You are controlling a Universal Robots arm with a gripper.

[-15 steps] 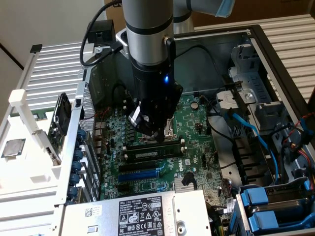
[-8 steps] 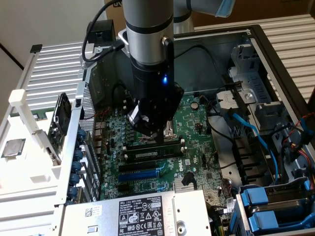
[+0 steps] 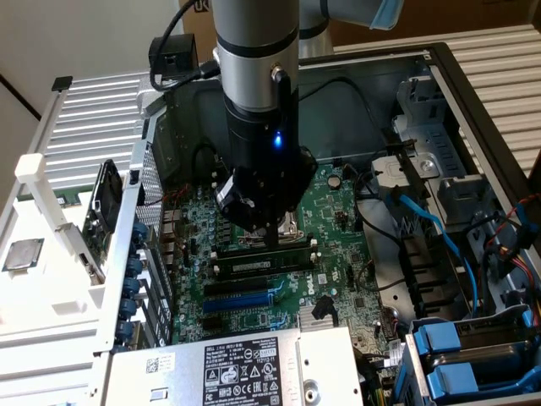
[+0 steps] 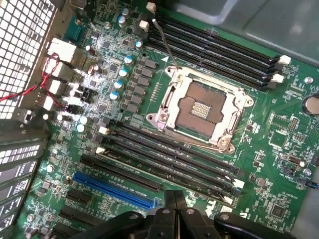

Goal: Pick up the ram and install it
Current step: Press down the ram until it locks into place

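While the claw (image 3: 269,230) is hanging at the exterior view's centre, fingers seemingly closed on nothing, the ram (image 3: 264,261) is sitting just below it in a memory slot (image 4: 169,159) near the blue slot (image 3: 243,300), so installation is looking essentially finished.

light: even, bright overhead | glare: white plastic frame (image 3: 38,194) at exterior view's left blown out, shiny metal CPU socket bracket (image 4: 199,107) glints | shadow: arm darkens green motherboard (image 3: 338,228) beneath | blur: black gripper (image 4: 172,216) soft in wrist view, board sharp
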